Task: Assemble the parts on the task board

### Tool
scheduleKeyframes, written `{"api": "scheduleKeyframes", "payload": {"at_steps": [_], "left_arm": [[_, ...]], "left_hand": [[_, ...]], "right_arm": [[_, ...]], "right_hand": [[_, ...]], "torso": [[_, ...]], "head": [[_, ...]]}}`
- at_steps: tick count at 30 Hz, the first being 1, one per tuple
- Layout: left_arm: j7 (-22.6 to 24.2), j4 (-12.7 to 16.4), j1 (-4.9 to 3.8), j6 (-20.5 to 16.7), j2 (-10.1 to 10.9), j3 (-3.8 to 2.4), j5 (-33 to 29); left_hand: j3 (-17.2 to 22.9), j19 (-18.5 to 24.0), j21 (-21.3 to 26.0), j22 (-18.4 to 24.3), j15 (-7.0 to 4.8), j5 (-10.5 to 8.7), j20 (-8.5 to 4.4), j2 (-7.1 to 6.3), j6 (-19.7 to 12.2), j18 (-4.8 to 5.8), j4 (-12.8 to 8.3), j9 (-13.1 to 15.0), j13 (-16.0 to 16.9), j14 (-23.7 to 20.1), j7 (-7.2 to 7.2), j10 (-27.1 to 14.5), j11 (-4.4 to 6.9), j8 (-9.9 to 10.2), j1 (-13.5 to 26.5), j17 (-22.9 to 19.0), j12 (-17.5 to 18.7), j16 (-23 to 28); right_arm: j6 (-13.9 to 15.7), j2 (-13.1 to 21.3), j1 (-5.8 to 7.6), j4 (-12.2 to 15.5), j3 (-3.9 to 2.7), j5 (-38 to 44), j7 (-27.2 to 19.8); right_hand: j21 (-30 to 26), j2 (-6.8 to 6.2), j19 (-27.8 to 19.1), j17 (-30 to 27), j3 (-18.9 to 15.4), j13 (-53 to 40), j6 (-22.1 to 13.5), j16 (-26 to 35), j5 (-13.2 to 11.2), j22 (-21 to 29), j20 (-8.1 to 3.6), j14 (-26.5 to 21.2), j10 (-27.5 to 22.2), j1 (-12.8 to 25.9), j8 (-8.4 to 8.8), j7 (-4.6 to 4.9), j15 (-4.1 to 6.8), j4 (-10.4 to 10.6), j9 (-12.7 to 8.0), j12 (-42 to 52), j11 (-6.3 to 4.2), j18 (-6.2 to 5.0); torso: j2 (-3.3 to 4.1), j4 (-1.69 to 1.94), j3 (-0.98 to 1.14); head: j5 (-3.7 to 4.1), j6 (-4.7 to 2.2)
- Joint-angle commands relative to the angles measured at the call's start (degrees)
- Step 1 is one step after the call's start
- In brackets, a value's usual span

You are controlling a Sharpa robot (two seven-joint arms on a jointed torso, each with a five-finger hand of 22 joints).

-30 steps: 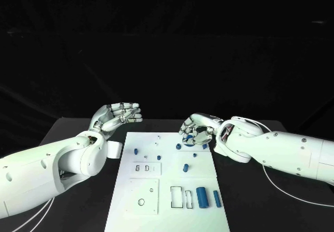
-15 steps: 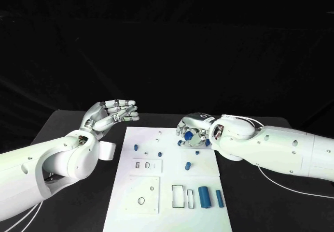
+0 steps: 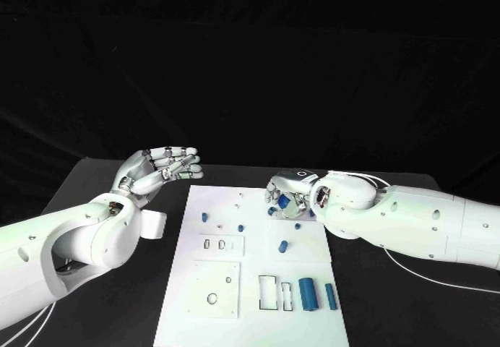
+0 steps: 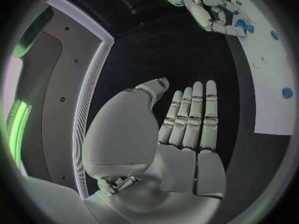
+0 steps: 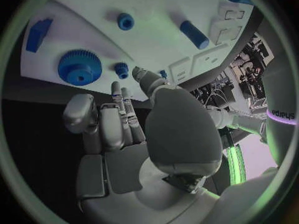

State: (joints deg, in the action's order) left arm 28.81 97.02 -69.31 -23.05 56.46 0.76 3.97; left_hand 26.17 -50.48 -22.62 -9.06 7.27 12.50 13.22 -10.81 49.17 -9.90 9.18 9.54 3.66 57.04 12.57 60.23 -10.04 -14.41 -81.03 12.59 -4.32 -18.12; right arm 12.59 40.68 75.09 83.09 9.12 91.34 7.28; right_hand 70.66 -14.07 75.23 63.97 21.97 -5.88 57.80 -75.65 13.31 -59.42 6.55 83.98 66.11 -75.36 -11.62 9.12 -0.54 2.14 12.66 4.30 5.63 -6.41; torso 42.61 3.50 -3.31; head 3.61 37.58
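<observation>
The white task board (image 3: pixel 250 267) lies lengthwise in the middle of the black table. Small blue parts (image 3: pixel 240 229) stand along its far half, and two blue cylinders (image 3: pixel 306 290) lie near its front right. My right hand (image 3: pixel 285 192) hovers over the board's far right corner, fingers apart, close above a blue gear (image 5: pixel 79 67) and a small blue peg (image 5: pixel 121 69). Nothing sits in its palm (image 5: pixel 118 159). My left hand (image 3: pixel 162 168) is raised off the board's far left corner, its fingers (image 4: pixel 190 117) held together and bare.
A blue block (image 5: pixel 39 32), a round blue piece (image 5: pixel 126 21) and a blue cylinder (image 5: pixel 194 34) lie on the board (image 5: pixel 156 5) near my right hand. Rectangular and round cut-outs (image 3: pixel 273 293) mark the board's near half. Black table (image 3: pixel 115 188) runs on both sides.
My right hand has shifted slightly left over the board's far corner and lowered toward the blue parts. My left hand has drawn a little left, away from the board.
</observation>
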Motion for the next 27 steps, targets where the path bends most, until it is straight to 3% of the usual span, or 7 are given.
{"api": "scheduleKeyframes", "payload": {"at_steps": [1, 8, 14, 27], "left_arm": [[0.11, 0.21, -0.13, 1.41, 0.01, -0.09, 0.29], [0.06, 0.18, -0.17, 1.46, 0.14, -0.11, 0.29], [-0.02, 0.05, -0.19, 1.5, 0.23, -0.12, 0.28], [-0.28, -0.23, -0.21, 1.64, 0.28, -0.12, 0.28]], "left_hand": [[-0.01, -0.31, -0.34, -0.06, 0.14, -0.23, 0.02, 0.1, 0.26, -0.47, 0.27, -0.09, 0.02, -0.09, 1.0, 0.28, -0.18, 0.19, 0.48, 0.07, 0.28, 0.18], [-0.01, -0.31, -0.34, -0.06, 0.14, -0.23, 0.02, 0.1, 0.26, -0.47, 0.27, -0.09, 0.02, -0.09, 1.0, 0.28, -0.18, 0.19, 0.48, 0.07, 0.28, 0.18], [-0.08, -0.3, -0.4, -0.07, 0.16, -0.21, 0.03, 0.02, 0.21, -0.47, 0.28, -0.11, 0.02, -0.12, 1.02, 0.26, -0.2, 0.25, 0.62, 0.1, 0.37, 0.26], [-0.09, -0.3, -0.41, -0.08, 0.17, -0.21, 0.03, 0.01, 0.2, -0.46, 0.29, -0.12, 0.02, -0.13, 1.03, 0.25, -0.21, 0.27, 0.67, 0.11, 0.39, 0.27]], "right_arm": [[-1.62, -0.28, 0.02, -0.13, -0.02, 2.06, 1.67], [-1.75, -0.91, -0.13, -1.15, 0.0, 2.15, 1.72], [-1.43, -1.08, -0.21, -1.52, 0.0, 2.16, 1.74], [-1.88, -0.99, -0.24, -1.51, 0.0, 2.06, 1.79]], "right_hand": [[0.31, 0.12, 0.48, 0.17, -0.01, -0.06, 0.19, -0.31, 0.26, -0.41, 0.1, 1.95, -0.45, -0.48, 0.19, 0.13, -0.3, 0.24, 0.07, 0.21, -0.02, 0.72], [2.11, 0.68, 1.26, 1.47, 1.33, -0.13, 0.78, -1.64, 0.28, -2.95, 0.15, 2.12, -0.03, -1.13, 0.06, 0.19, -0.33, 0.57, 0.32, 0.52, -0.01, 1.08], [3.84, 1.23, 1.93, 2.31, 4.36, -0.2, 1.8, -2.78, -0.83, -5.39, 0.06, 2.18, 1.41, -1.53, -0.3, -0.07, -0.15, 1.14, 0.77, 1.08, -0.31, 1.39], [4.91, 1.16, 2.21, 2.97, 7.17, -0.18, 2.65, -3.67, -1.23, -6.96, -0.17, 2.22, 2.61, -1.56, -0.8, -0.5, 0.15, 1.44, 1.44, 1.36, -0.73, 1.58]], "torso": [[0.29, 0.3, -0.16], [0.6, 0.57, -0.21], [0.69, 0.56, -0.26], [1.02, 0.73, -0.37]], "head": [[0.14, -0.01], [0.1, 0.11], [0.12, 0.09], [0.35, 0.08]]}}
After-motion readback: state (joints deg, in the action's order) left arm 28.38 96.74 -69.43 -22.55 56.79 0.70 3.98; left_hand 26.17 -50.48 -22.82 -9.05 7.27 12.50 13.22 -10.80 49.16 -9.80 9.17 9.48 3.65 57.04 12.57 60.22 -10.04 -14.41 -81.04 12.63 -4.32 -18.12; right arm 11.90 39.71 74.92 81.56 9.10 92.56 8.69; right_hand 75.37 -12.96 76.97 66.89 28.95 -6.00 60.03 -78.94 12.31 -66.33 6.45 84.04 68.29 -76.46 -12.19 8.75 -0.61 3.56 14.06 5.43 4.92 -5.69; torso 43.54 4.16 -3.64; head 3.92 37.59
